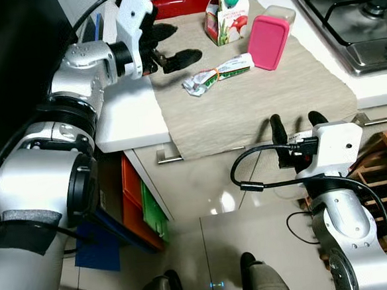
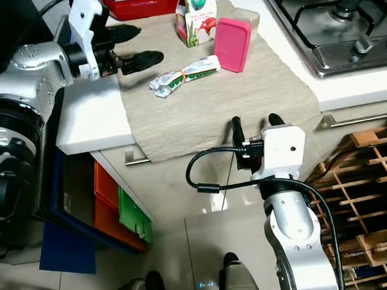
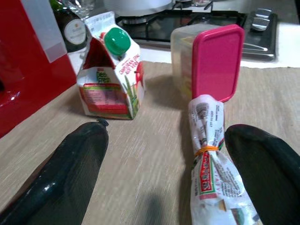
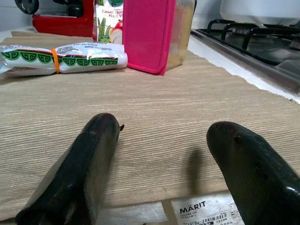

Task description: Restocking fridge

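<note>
Nothing restocked yet: your carton (image 1: 228,13), pink-lidded tub (image 1: 270,40) and wrapped packet (image 1: 218,73) wait on the counter (image 1: 128,119); both end effectors, left (image 1: 173,45) and right (image 1: 299,124), spread and empty.

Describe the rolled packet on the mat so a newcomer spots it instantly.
Start at the gas hob and move to the beige mat beside it on the counter. The rolled packet lies flat there, near the carton and the pink-lidded container, just ahead of the left claw. It alone is a white-and-green roll cinched by an orange rubber band.
</note>
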Robot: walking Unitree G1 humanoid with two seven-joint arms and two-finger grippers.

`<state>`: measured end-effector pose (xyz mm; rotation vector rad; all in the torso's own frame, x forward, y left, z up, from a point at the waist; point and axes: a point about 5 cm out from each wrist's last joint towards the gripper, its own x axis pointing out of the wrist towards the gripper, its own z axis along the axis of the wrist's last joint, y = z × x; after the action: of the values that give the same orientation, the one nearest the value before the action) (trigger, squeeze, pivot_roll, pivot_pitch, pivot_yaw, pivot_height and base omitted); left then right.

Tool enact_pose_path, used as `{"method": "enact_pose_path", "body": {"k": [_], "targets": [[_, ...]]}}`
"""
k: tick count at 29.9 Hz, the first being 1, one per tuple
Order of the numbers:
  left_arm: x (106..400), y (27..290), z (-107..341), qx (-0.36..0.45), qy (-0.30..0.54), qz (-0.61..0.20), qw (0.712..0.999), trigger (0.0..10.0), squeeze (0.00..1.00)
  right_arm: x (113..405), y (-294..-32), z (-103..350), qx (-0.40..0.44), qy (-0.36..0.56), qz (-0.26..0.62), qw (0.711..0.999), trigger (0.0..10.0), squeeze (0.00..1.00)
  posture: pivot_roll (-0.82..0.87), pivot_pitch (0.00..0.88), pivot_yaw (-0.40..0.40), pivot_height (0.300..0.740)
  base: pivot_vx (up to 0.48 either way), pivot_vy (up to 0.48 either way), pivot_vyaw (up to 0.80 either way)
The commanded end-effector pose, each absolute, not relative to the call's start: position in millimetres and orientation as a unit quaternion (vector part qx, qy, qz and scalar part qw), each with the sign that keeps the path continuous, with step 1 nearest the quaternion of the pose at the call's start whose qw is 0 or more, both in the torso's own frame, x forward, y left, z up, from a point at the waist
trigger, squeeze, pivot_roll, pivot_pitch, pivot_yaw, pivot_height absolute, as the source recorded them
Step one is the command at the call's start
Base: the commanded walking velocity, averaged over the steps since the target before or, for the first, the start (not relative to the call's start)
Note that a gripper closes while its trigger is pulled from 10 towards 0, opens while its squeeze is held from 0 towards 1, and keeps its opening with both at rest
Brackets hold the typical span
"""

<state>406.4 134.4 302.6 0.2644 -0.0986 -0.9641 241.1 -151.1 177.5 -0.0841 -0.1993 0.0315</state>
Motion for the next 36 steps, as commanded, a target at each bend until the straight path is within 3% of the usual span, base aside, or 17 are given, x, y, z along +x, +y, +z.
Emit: {"method": "enact_pose_path", "body": {"k": [1,12,16,21,29,30,31,32,36], "targets": [[407,132,303,0.126,-0.040,-0.468,0.874,10.0,0.00,242,-151,175,-0.041,-0.095,0.018,0.994,10.0,0.00,-0.21,0.228,0.105,0.732,0.000,0.000,0.00],[407,100,281,0.080,-0.001,-0.492,0.867,10.0,0.00,235,-158,176,-0.045,-0.099,0.005,0.994,10.0,0.00,-0.27,0.230,0.146,0.732,0.000,0.000,0.00],[406,90,272,0.102,0.013,-0.499,0.861,10.0,0.00,236,-158,176,-0.047,-0.098,0.004,0.994,10.0,0.00,-0.27,0.233,0.152,0.732,0.000,0.000,0.00],[409,90,255,0.157,0.057,-0.461,0.872,10.0,0.00,236,-157,174,-0.050,-0.092,0.007,0.995,10.0,0.00,-0.28,0.232,0.151,0.732,0.000,0.000,0.00],[411,94,242,0.167,0.084,-0.417,0.890,10.0,0.00,237,-155,171,-0.051,-0.084,0.015,0.995,10.0,0.00,-0.27,0.230,0.150,0.732,0.000,0.000,0.00],[412,94,242,0.164,0.084,-0.410,0.893,2.9,0.00,238,-155,171,-0.050,-0.083,0.014,0.995,10.0,0.00,-0.27,0.226,0.149,0.732,0.000,0.000,0.00],[412,94,242,0.164,0.084,-0.410,0.893,2.9,0.00,238,-155,171,-0.050,-0.083,0.014,0.995,10.0,0.00,-0.27,0.226,0.149,0.732,0.000,0.000,0.00],[412,94,243,0.158,0.082,-0.405,0.897,0.0,0.00,240,-155,171,-0.051,-0.083,0.014,0.995,10.0,0.00,-0.27,0.221,0.148,0.732,0.000,0.000,0.00],[413,94,246,0.149,0.067,-0.394,0.904,0.0,0.00,244,-155,171,-0.050,-0.084,0.014,0.995,10.0,0.00,-0.26,0.208,0.145,0.732,0.000,0.000,0.00]]}}
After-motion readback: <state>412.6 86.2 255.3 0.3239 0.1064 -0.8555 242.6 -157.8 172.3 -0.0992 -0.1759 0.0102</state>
